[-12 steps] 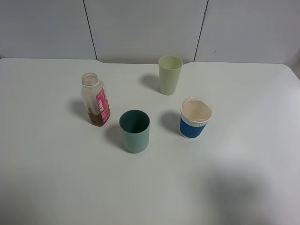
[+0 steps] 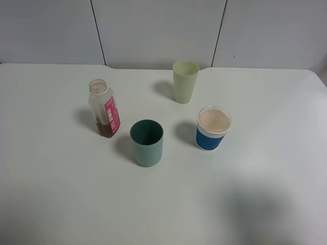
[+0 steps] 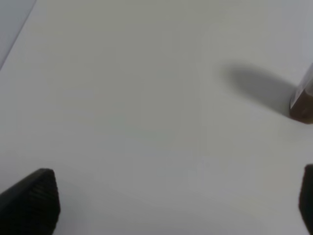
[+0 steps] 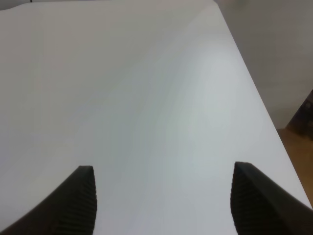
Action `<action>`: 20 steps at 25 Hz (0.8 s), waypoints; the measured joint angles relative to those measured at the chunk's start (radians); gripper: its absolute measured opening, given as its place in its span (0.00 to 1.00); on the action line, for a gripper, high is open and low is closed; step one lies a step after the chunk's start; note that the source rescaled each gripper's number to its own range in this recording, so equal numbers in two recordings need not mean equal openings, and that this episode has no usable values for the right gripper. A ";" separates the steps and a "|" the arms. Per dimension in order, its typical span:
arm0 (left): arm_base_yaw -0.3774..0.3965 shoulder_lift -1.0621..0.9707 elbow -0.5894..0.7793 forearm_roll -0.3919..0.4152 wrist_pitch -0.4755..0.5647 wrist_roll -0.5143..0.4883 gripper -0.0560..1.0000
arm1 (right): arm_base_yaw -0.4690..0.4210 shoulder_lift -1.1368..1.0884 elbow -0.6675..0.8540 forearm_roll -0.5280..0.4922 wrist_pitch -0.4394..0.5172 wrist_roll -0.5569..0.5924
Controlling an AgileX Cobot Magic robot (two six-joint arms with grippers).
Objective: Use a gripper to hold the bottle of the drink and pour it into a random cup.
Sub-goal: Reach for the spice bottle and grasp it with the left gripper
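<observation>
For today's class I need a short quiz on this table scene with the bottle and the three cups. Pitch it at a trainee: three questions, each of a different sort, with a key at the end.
1. True or false: the bottle stands with its cap on.
2. Fill in: the cup standing nearest the bottle is the ___ one.
3. Pick one: the left hand is A) shut on the bottle, B) open and holding nothing, C) shut on a cup.

Key
1. False: its neck is open.
2. Teal: the teal cup.
3. B.
</observation>
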 joint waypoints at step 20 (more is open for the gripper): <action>0.000 0.000 0.000 0.000 0.000 0.000 1.00 | 0.000 0.000 0.000 0.000 0.000 0.000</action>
